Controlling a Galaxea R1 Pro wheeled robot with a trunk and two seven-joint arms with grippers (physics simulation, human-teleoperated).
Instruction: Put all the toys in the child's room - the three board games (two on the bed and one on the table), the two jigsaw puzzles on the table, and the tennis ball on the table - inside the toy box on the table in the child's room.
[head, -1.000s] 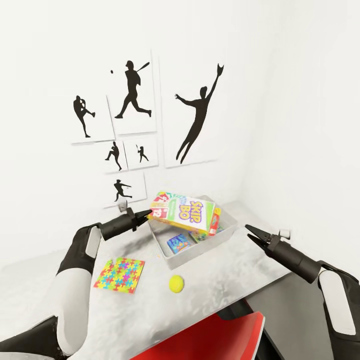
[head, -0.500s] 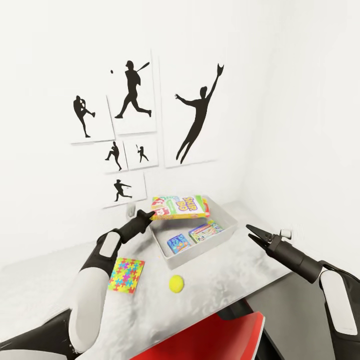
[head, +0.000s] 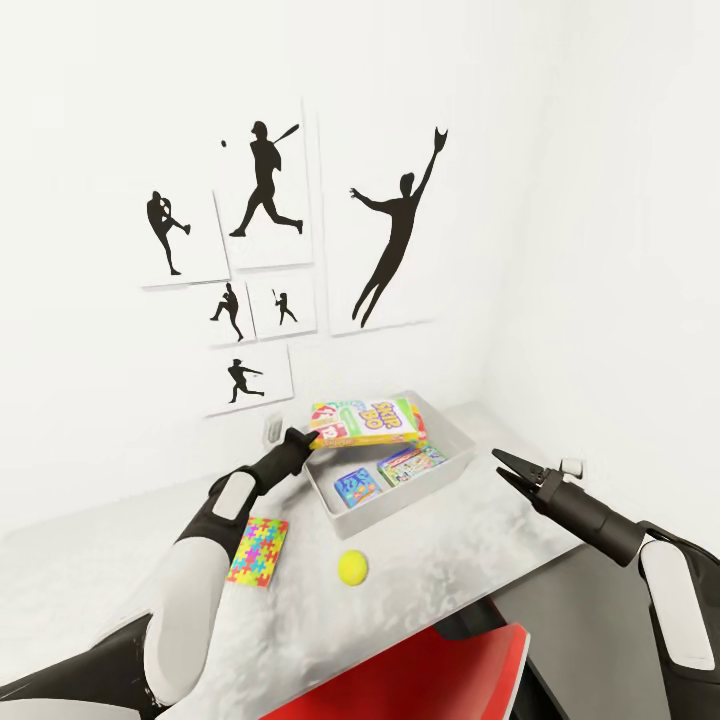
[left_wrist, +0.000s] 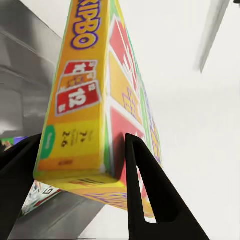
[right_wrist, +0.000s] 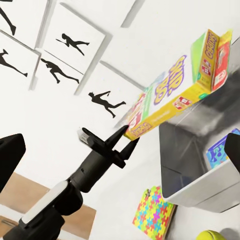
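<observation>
Nearest you, the small yellow-green tennis ball (head: 351, 567) lies on the pale grey-white worktop (head: 470, 540), and the thin square jigsaw puzzle of interlocking yellow, blue, pink and green pieces (head: 257, 550) lies flat beside your left forearm, both outside the box. Your right gripper (head: 505, 463) hovers empty over the worktop, just right of the box, its fingers wide open. Further in, your left gripper (head: 312, 437) has its dark fingers (left_wrist: 142, 187) clamped on one end of the yellow and green Skip-Bo board game box (head: 367, 421), held roughly level above the far side of the shallow light-grey open-topped toy box (head: 350, 514). Two small flat printed boxes (head: 385, 474) already lie on its floor. To finish well, I judge you should lower the game until it clears the near rim, keep it level, then part the fingers low so it settles flat.
</observation>
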